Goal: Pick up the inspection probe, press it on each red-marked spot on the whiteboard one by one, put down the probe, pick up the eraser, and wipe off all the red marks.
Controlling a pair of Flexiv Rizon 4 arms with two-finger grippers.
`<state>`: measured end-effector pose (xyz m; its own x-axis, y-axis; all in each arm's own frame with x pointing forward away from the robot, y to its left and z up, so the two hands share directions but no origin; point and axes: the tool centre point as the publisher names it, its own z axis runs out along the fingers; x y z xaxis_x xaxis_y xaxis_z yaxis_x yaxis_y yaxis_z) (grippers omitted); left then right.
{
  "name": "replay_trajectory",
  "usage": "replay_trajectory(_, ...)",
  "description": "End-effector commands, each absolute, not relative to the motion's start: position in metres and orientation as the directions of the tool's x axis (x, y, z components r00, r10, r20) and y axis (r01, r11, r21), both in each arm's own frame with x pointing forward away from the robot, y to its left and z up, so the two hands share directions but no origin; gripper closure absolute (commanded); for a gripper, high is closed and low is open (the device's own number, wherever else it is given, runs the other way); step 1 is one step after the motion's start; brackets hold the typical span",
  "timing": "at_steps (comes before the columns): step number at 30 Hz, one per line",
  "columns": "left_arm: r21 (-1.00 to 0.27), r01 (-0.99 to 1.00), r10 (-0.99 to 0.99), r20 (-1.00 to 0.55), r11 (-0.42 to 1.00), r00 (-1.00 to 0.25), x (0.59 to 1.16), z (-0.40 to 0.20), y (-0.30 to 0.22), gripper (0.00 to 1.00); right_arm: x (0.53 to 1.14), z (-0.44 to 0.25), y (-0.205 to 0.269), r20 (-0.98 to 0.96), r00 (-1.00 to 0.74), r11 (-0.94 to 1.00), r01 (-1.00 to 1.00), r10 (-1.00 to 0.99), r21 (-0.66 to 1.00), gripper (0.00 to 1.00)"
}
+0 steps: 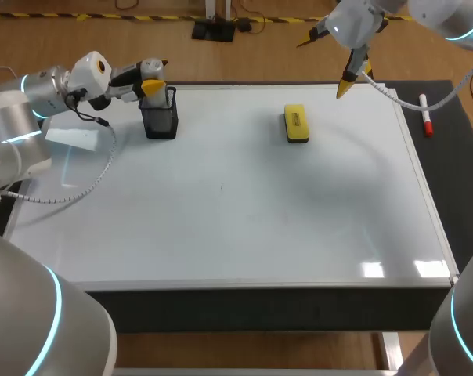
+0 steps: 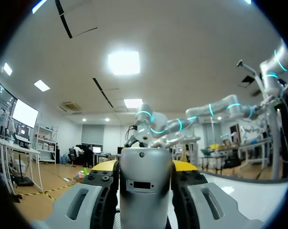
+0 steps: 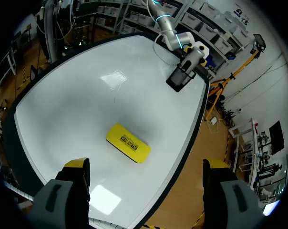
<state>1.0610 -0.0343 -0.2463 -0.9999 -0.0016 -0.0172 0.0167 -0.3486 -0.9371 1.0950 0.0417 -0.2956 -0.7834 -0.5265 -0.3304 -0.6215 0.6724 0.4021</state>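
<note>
The whiteboard point(image 1: 260, 219) covers most of the table; I see no red marks on it, only a tiny dark speck point(image 1: 221, 186). The yellow eraser point(image 1: 296, 124) point(image 3: 128, 143) lies flat at the board's far middle. A grey cylinder, the probe point(image 2: 145, 186), stands upright within my left gripper point(image 1: 152, 78) point(image 2: 145, 164), which hovers level over the black mesh holder point(image 1: 160, 117) point(image 3: 180, 78) at the far left. My right gripper point(image 1: 330, 61) point(image 3: 146, 164) hangs open and empty, high above the far right of the board, with the eraser ahead of it.
A red-capped marker point(image 1: 427, 113) lies on the dark table to the right of the board. The board's metal frame point(image 1: 424, 188) runs along its right edge. My left arm's cable point(image 1: 88, 180) loops over the board's left side.
</note>
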Motion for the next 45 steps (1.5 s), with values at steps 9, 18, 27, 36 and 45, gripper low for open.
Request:
replay_trajectory(9,-0.961,0.044,-0.02,-0.04,-0.273,-0.999,1.055,-0.236,-0.02,0.0,1.095,-0.295,0.041,-0.327,-0.783,0.673,-0.622,-0.529,0.399,0.0)
replay_trajectory(18,-0.998,0.05,-0.081,-0.046,-0.048,-0.996,1.042,-0.23,0.0,0.0,1.095,-0.295,0.041,-0.327,-0.783,0.673,-0.622,-0.529,0.399,0.0)
replay_trajectory(27,-0.986,0.029,-0.167,-0.057,0.164,-0.984,1.03,-0.224,0.018,0.0,1.095,-0.295,0.041,-0.327,-0.783,0.673,-0.622,-0.529,0.399,0.0)
replay_trajectory(36,-0.935,-0.029,-0.271,-0.073,0.353,-0.96,1.016,-0.22,0.034,0.0,1.095,-0.295,0.041,-0.327,-0.783,0.673,-0.622,-0.529,0.399,0.0)
replay_trajectory(45,-0.848,-0.069,-0.353,-0.143,0.526,-0.925,0.998,-0.218,0.046,0.0,1.095,-0.295,0.041,-0.327,-0.783,0.673,-0.622,-0.529,0.399,0.0)
